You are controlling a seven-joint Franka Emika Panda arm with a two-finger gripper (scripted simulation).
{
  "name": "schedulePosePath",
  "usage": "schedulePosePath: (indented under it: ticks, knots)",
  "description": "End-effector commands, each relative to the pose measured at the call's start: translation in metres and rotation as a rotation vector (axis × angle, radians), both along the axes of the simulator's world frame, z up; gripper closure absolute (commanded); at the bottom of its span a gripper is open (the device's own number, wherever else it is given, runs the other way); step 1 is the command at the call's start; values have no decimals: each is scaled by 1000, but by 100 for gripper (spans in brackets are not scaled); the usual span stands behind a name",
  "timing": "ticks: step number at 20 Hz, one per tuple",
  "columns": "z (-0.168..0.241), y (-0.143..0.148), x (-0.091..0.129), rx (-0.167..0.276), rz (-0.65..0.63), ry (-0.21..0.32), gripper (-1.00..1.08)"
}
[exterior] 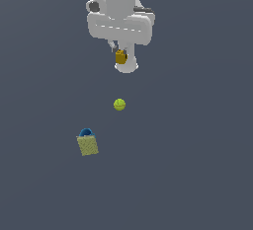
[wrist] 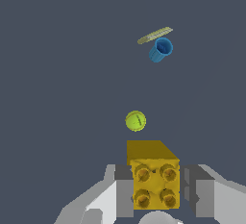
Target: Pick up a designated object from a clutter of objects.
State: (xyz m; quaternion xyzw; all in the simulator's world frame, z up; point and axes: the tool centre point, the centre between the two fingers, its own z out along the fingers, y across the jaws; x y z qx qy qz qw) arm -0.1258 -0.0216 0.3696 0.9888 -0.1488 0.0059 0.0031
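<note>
A small golden-brown blocky lump (wrist: 153,177) with four round studs sits between my gripper's (wrist: 154,189) two grey fingers, which are closed against its sides. In the exterior view the lump (exterior: 120,56) hangs under the white arm, lifted off the dark floor, and my gripper (exterior: 120,57) is mostly hidden by the arm. The yellow-green ball (exterior: 119,104) lies on the floor below it; it also shows in the wrist view (wrist: 135,120). The olive-yellow box (exterior: 88,146) and the blue round cup (exterior: 86,133) touch each other farther toward the exterior view's left.
The wrist view shows the blue cup (wrist: 161,49) standing upright beside the thin edge of the olive box (wrist: 154,35). The floor (exterior: 197,174) is a plain dark grey surface with no visible edges.
</note>
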Motion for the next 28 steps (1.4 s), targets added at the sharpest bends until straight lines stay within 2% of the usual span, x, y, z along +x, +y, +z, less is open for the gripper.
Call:
schedulePosePath:
  ticks: [1,12,21,28]
  knots:
    - [19,12,-7,1,0,3,108]
    - [71,43,-23,7,1,10,108]
    - [77,46,-22,7,1,10,108]
    - [94,44,-13,7,1,10,108]
